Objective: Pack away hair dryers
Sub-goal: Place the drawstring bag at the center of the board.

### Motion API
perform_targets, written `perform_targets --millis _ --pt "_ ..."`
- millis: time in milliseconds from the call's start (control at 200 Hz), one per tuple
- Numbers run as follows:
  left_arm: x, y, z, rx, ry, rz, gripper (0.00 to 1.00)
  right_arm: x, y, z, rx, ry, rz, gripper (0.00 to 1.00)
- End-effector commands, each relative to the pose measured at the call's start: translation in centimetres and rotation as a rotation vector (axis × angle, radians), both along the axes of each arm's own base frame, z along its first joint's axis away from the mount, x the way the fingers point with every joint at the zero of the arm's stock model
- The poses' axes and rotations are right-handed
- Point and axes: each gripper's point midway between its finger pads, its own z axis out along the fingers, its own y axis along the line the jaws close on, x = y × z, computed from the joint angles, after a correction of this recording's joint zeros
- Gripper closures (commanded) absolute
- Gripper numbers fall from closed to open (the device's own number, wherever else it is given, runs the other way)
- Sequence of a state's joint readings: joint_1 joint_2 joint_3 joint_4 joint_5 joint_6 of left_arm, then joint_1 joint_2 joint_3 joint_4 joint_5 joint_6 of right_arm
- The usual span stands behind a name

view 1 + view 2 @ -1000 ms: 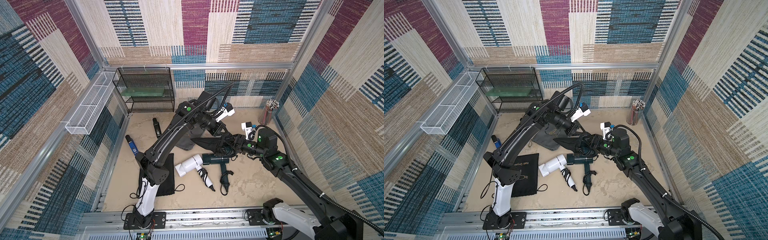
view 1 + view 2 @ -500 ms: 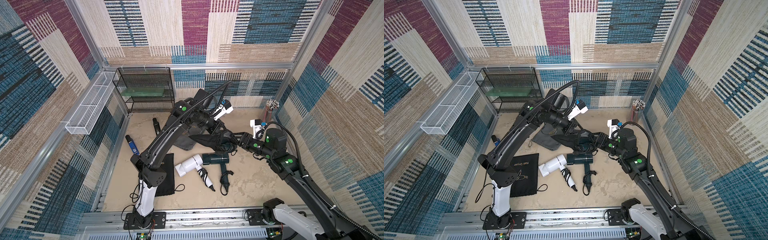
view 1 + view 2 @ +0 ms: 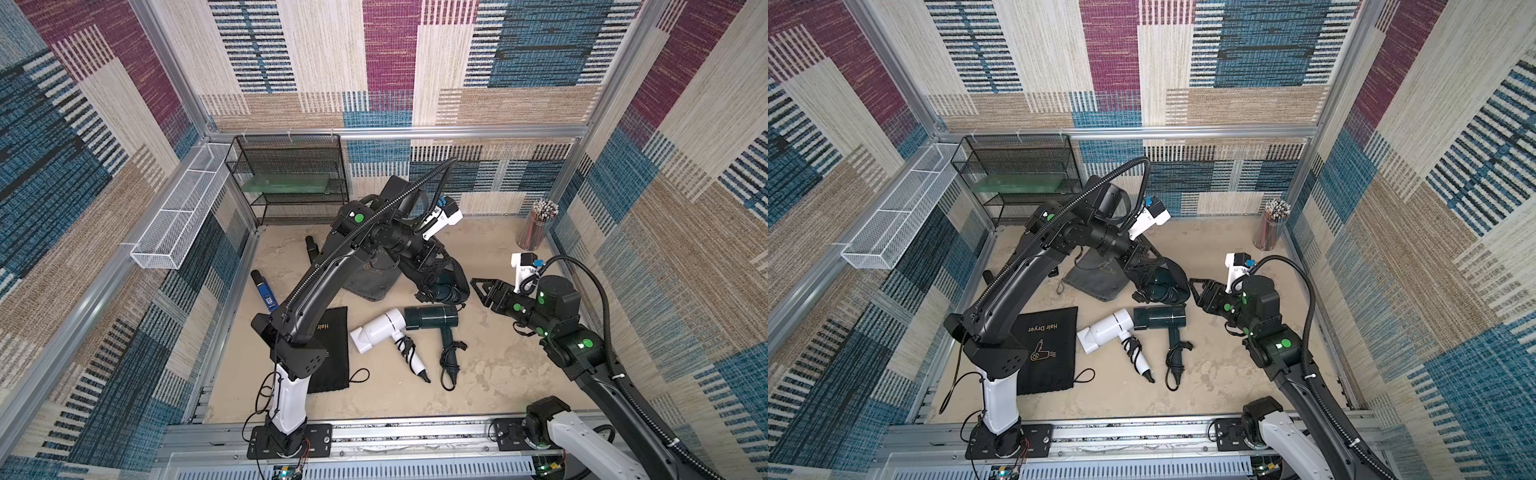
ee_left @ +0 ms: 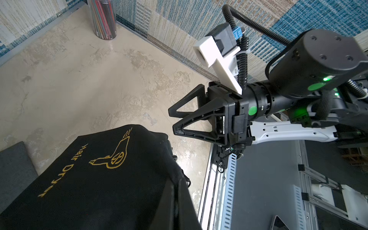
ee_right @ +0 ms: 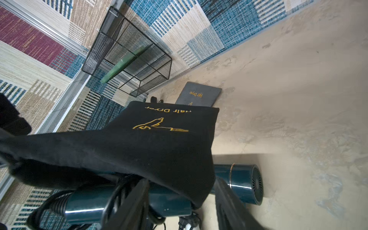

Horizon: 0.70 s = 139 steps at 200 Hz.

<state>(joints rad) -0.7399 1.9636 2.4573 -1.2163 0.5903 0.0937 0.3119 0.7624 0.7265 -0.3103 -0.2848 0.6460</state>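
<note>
Left gripper (image 4: 176, 189) is clamped tight on the rim of a black pouch (image 4: 99, 179). That pouch drapes over a teal dryer (image 5: 239, 183), whose fan end and corded handle poke out either side. Whether it touches the table, I can't tell. Right gripper (image 3: 478, 291) sits just beside it, jaws spread, nothing between them. Two more lie loose nearer the front rail (image 3: 415, 428): the white dryer (image 3: 380, 330) and a second teal dryer (image 3: 432, 318), barrels end to end, handles and bundled cords pointing frontward. A flat pouch (image 3: 332, 353) printed "Hair Dryer" lies beside the white one. The left arm (image 3: 324, 282) crosses above it, covers one edge and hides part of a grey pouch (image 3: 370, 282) further back. Over by the left wall sit a blue gadget (image 3: 264, 291) and a black gadget (image 3: 311, 249), well apart from the action. The wire rack (image 3: 299, 212) stands in the back left corner with a green slab (image 3: 286, 183) on its shelf. A white basket (image 3: 178, 224) hangs on the left wall, and a pencil cup (image 3: 536, 226) sits back right. The table (image 3: 498, 365) is mottled beige, boxed in by patchwork panels (image 3: 390, 50) of blue, tan, cream and maroon.
</note>
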Motion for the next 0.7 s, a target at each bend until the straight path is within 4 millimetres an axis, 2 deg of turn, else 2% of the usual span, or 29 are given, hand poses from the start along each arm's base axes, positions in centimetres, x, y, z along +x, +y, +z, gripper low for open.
perform_targets --millis 0,691 --pt "-0.4 -0.4 1.8 -0.066 -0.017 -0.025 1.00 0.1 0.4 1.0 0.013 -0.063 0.027 0.42" --pt "-2.4 0.0 3.9 -0.127 0.000 -0.073 1.00 -1.4 2.5 0.9 0.090 -0.082 0.154 0.45"
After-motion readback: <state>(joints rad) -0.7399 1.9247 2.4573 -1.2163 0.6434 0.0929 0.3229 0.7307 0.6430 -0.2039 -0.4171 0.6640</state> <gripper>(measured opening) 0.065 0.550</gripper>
